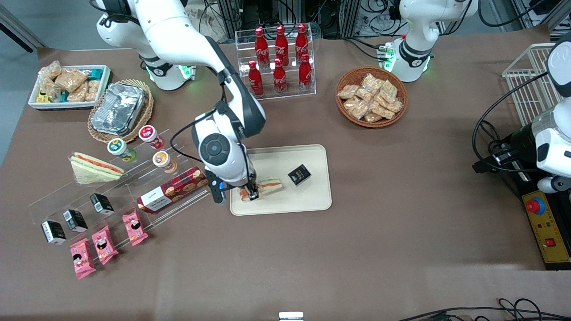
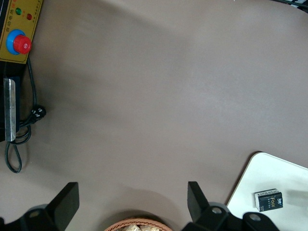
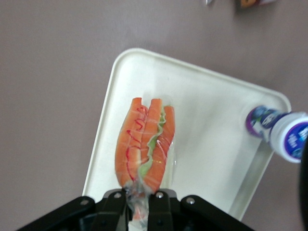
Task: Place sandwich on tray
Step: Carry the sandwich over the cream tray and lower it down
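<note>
Surface: brown tabletop (image 1: 401, 232) fills the front view, with robot bases along the upper edge and a control box (image 1: 546, 229) at the right edge.
Upper left: one white bin of snack packets (image 1: 69, 86); just beside it one foil container (image 1: 118, 108) on a woven mat.
Left, acrylic steps: three small cups (image 1: 150, 136), one twin wedge (image 1: 95, 168), one red biscuit box (image 1: 173, 190), three black packets (image 1: 75, 220) and three pink packets (image 1: 107, 243).
Upper centre: six red cola bottles (image 1: 279, 58) in a clear rack.
Centre: one tray (image 1: 312, 200), cream and low-rimmed, with one small black box (image 1: 299, 174) lying on it.
Sandwich: one sandwich (image 1: 266, 187) hangs from the gripper above the tray, filling edge up in the wrist view (image 3: 147, 144).
Gripper: the gripper (image 1: 252, 194) is low over the tray, its fingers (image 3: 115, 198) closed on the wrapper tail at the sandwich's end.
Right of centre: one wicker basket (image 1: 371, 96) of wrapped snacks.
Upper right: one white wire basket (image 1: 528, 84).
Progress: the sandwich appears still held above the tray, not yet set down.
Left to do: lower the sandwich onto the tray, let go of the wrapper and lift clear, as I judge it.
</note>
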Controlling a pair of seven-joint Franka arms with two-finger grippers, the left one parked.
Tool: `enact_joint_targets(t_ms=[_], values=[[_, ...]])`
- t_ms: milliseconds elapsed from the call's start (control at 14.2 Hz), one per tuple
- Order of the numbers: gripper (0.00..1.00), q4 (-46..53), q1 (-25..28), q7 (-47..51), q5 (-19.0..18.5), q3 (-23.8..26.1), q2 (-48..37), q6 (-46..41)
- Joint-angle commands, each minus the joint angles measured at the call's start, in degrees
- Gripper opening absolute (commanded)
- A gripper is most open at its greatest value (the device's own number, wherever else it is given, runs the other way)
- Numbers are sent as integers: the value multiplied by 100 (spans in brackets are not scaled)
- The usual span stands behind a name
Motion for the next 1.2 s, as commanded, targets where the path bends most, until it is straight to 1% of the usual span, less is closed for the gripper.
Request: enact_joint_targets(t_ms=[0, 211, 281, 352, 422, 492, 562, 633, 844, 914, 1125], values=[[5, 72, 226, 440, 175, -76, 237, 396], [7, 72, 280, 520, 184, -76, 377, 634], [16, 72, 288, 520, 184, -76, 439, 731], [17, 72, 288, 520, 175, -76, 474, 801], [28, 81, 288, 512, 184, -76, 483, 819], [31, 90, 280, 503, 184, -76, 457, 802], [58, 124, 227, 494, 193, -76, 457, 776], [100, 133, 201, 485, 201, -76, 431, 758], [100, 151, 165, 389, 193, -84, 256, 636], [100, 151, 139, 128, 193, -119, 159, 496], [100, 160, -220, -1451, 175, -120, -148, -127]])
